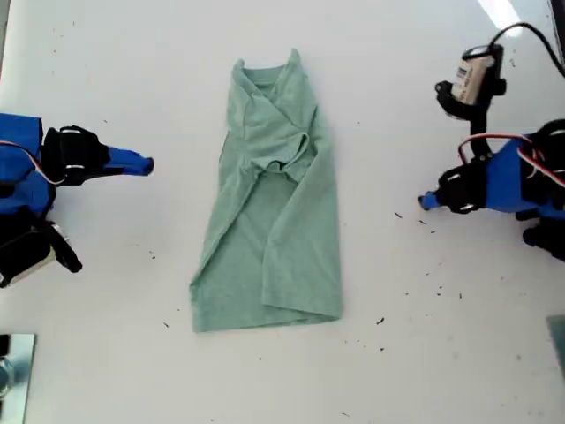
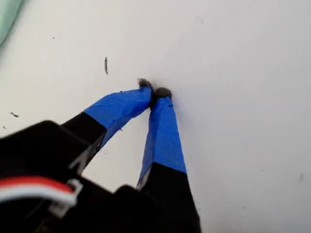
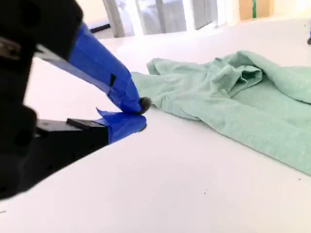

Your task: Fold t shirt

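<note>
T shirt (image 1: pixel 269 221) lies lengthwise, collar toward exterior view's top; both grippers' fingers closed, empty.

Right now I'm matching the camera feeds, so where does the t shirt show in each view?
Exterior view: the t shirt lies mid-picture, folded lengthwise, collar toward the top.
First wrist view: only a pale green sliver of it at the picture's edge.
Second wrist view: it spreads just beyond my second gripper.
Shared landmark: the white table.
</note>
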